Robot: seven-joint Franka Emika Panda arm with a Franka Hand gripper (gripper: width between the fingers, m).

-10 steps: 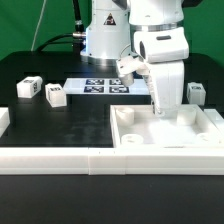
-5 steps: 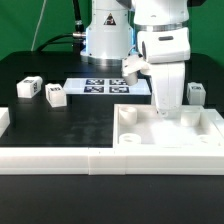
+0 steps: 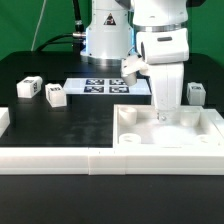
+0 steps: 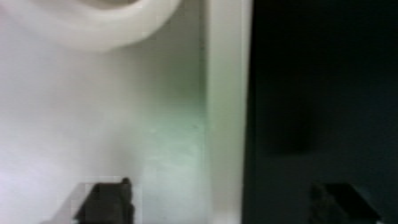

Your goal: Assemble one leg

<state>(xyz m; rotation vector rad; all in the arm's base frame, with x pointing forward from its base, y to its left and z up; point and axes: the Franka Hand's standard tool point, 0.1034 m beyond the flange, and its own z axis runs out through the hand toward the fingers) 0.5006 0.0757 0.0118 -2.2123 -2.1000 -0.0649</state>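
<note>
The large white tray-like panel lies at the front on the exterior view's right. My gripper hangs low over its far wall, fingers pointing down. In the wrist view my gripper is open, with one dark fingertip over the panel's white inside and the other over the black table, the wall between them untouched. A round corner hole shows. Two legs sit at the left, one at the right, and one beside the arm.
The marker board lies flat behind the panel, near the robot base. A long white rail runs along the front edge. A white block stands at the far left.
My gripper has shifted slightly to the exterior view's right and a little lower over the panel's far wall. The legs have not moved, but the panel has shifted slightly to the exterior view's right.
</note>
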